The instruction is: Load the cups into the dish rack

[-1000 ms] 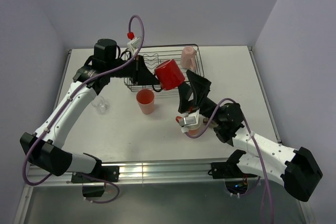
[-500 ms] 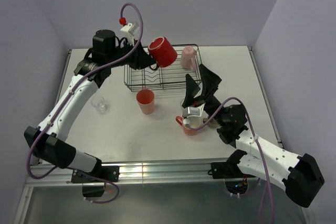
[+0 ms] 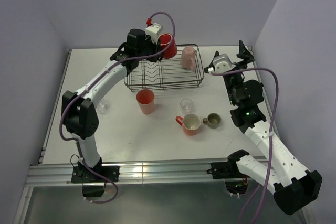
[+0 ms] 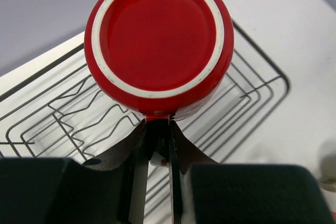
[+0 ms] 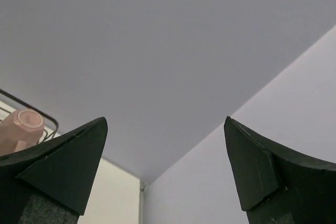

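Lavender walls enclose the white table, with the dish rack standing toward its far edge.

**Left arm.** The left gripper is clamped on the handle of the red mug, whose base faces the wrist camera. One second ago the mug hung over the rack's near edge. It has since been carried down and back, and it now sits above the far-left part of the rack. The wrist view shows rack wires directly below it. From overhead it appears to be over the back rim, though its height above the wires cannot be read.

**Right arm.** The right gripper has its fingers spread with nothing between them. A second ago it was high over the orange mug. It has since lifted and swung out to the right, and it now points at the wall.

**Effect on the task.**
- The rack approach is free of the right arm.
- The grey-olive mug, formerly covered by that arm, is exposed just beside the orange mug.
- Only the pale pink mug is in the rack, at its far-right corner.
- The salmon tumbler and both clear glasses are on the table.
- The red mug is not yet released, so lowering it into the rack is probably the next step.
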### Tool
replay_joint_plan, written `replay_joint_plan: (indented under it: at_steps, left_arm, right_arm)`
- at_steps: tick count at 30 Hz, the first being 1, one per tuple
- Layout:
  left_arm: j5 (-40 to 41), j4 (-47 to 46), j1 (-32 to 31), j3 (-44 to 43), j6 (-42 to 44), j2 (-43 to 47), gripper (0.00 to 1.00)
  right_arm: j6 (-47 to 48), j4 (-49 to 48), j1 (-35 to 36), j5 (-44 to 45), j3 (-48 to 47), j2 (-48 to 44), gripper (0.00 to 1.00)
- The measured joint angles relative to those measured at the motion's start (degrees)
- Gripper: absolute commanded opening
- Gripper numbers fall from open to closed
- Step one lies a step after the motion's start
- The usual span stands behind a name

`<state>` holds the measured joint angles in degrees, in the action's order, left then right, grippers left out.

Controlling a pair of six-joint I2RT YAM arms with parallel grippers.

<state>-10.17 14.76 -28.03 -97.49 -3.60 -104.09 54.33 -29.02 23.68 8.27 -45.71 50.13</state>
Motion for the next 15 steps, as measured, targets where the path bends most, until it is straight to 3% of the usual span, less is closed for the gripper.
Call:
replay_joint_plan:
  at_steps: [8, 15]
  left_arm:
    - [4.61, -2.93, -0.57, -8.94, 1.62, -12.15, 0.00]
    - [5.95, -4.90, -0.59, -11.28, 2.01, -16.52, 0.00]
  right_arm:
    - [-7.37, 8.66, -2.25, 2.49, -1.51, -0.09, 1.00]
    - [-9.31, 10.95, -2.69, 2.97, -1.51, -0.66, 1.00]
